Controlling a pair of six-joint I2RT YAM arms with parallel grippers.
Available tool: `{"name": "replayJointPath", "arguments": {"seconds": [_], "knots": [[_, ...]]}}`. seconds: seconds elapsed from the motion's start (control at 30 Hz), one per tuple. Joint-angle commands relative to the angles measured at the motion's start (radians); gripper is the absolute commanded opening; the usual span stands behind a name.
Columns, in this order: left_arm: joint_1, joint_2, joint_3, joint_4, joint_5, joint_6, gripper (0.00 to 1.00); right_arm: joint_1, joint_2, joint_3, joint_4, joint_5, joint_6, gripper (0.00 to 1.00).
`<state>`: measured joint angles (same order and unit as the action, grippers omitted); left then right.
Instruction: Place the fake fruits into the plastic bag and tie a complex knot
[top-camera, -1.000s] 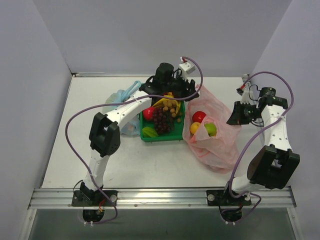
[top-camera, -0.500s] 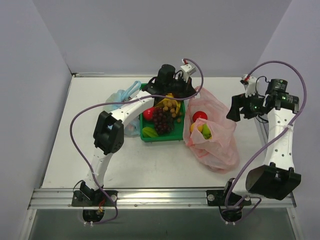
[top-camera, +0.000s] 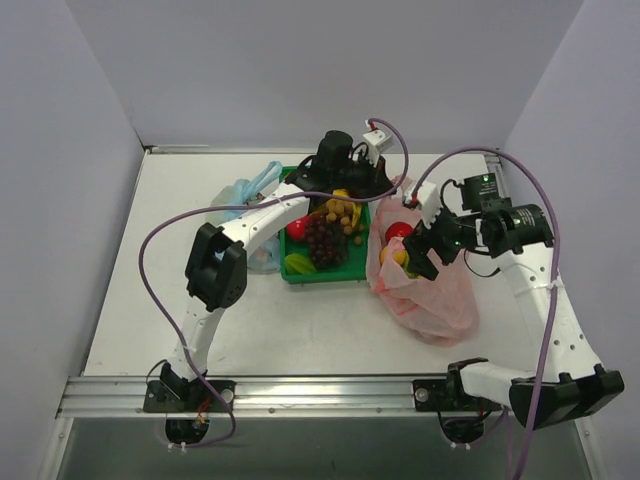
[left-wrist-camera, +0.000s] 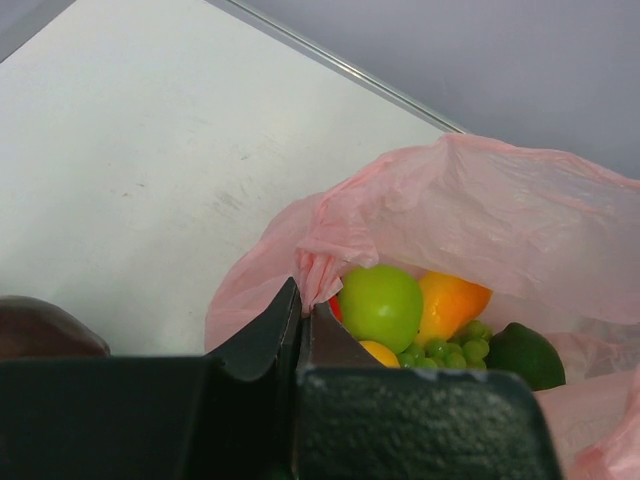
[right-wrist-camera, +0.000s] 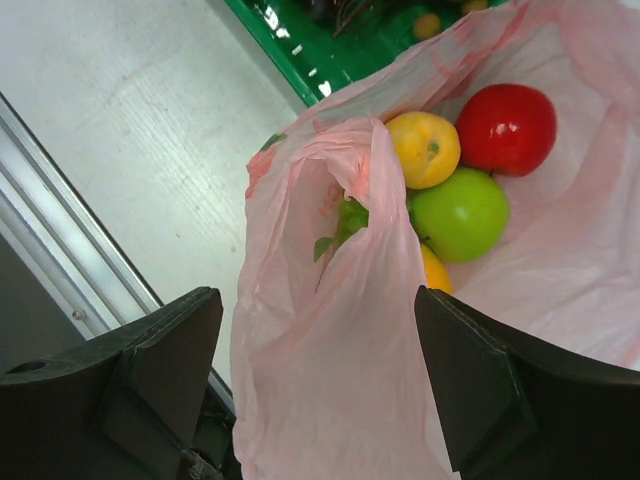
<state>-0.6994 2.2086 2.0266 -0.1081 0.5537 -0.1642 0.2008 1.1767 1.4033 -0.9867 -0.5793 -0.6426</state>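
Observation:
The pale-pink plastic bag (top-camera: 435, 295) lies open right of the green tray. Inside it are fake fruits: a red apple (right-wrist-camera: 507, 128), a yellow fruit (right-wrist-camera: 423, 148), a green apple (left-wrist-camera: 380, 305), an orange (left-wrist-camera: 455, 303) and green grapes (left-wrist-camera: 450, 350). My left gripper (left-wrist-camera: 303, 300) is shut on the bag's gathered left rim (left-wrist-camera: 315, 262); from above it (top-camera: 383, 187) reaches across the tray. My right gripper (right-wrist-camera: 320, 350) hovers open over the bag's near side (top-camera: 422, 255), with a handle loop (right-wrist-camera: 330, 300) standing between its fingers, apart from both. No knot is in view.
The green tray (top-camera: 292, 272) holds purple grapes (top-camera: 322, 240), a banana (top-camera: 340, 205), a red apple (top-camera: 297, 227) and a yellow-green fruit (top-camera: 298, 264). A light-blue bag (top-camera: 240, 200) lies left of the tray. Purple cables arch over both arms. Walls enclose the table.
My right arm swung left from the table's right side to above the bag, and its jaws opened. My left gripper closed on the bag's rim; the bag's mouth has shifted a little.

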Motion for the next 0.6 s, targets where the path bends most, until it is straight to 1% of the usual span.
{"name": "replayJointPath", "arguments": {"seconds": [0.0, 0.1, 0.17, 0.23, 0.27, 0.3, 0.37, 0.4, 0.43, 0.47, 0.53, 0.57], "knots": [[-0.003, -0.055, 0.003, 0.031, 0.006, -0.031, 0.00, 0.054, 0.049, -0.029, 0.011, 0.091, 0.031, 0.80], [-0.002, -0.056, -0.003, 0.033, 0.008, -0.034, 0.00, 0.101, 0.083, -0.055, 0.029, 0.121, 0.041, 0.80], [-0.002, -0.052, -0.005, 0.033, 0.006, -0.044, 0.00, 0.111, 0.101, -0.082, 0.049, 0.153, 0.050, 0.80], [0.003, -0.052, -0.006, 0.038, 0.006, -0.058, 0.00, 0.112, 0.115, -0.093, 0.062, 0.160, 0.061, 0.74], [0.008, -0.050, -0.008, 0.041, 0.008, -0.075, 0.00, 0.112, 0.118, -0.095, 0.063, 0.160, 0.073, 0.69], [0.009, -0.050, -0.011, 0.045, 0.006, -0.084, 0.00, 0.111, 0.115, -0.093, 0.065, 0.157, 0.077, 0.55], [0.018, -0.055, -0.012, 0.051, 0.008, -0.110, 0.00, 0.109, 0.098, -0.087, 0.066, 0.151, 0.083, 0.38], [0.020, -0.056, -0.008, 0.053, 0.014, -0.115, 0.00, 0.107, 0.090, -0.084, 0.066, 0.151, 0.089, 0.16], [0.021, -0.059, -0.008, 0.051, 0.015, -0.120, 0.00, 0.104, 0.075, -0.081, 0.063, 0.153, 0.092, 0.07], [0.024, -0.070, -0.005, 0.051, 0.018, -0.130, 0.00, 0.100, 0.063, -0.072, 0.063, 0.157, 0.095, 0.00], [0.032, -0.085, 0.010, 0.041, 0.029, -0.136, 0.00, 0.062, 0.017, -0.061, 0.066, 0.144, 0.100, 0.00], [0.034, -0.104, 0.020, 0.032, 0.032, -0.136, 0.00, 0.039, 0.000, -0.052, 0.065, 0.112, 0.104, 0.00]]}}
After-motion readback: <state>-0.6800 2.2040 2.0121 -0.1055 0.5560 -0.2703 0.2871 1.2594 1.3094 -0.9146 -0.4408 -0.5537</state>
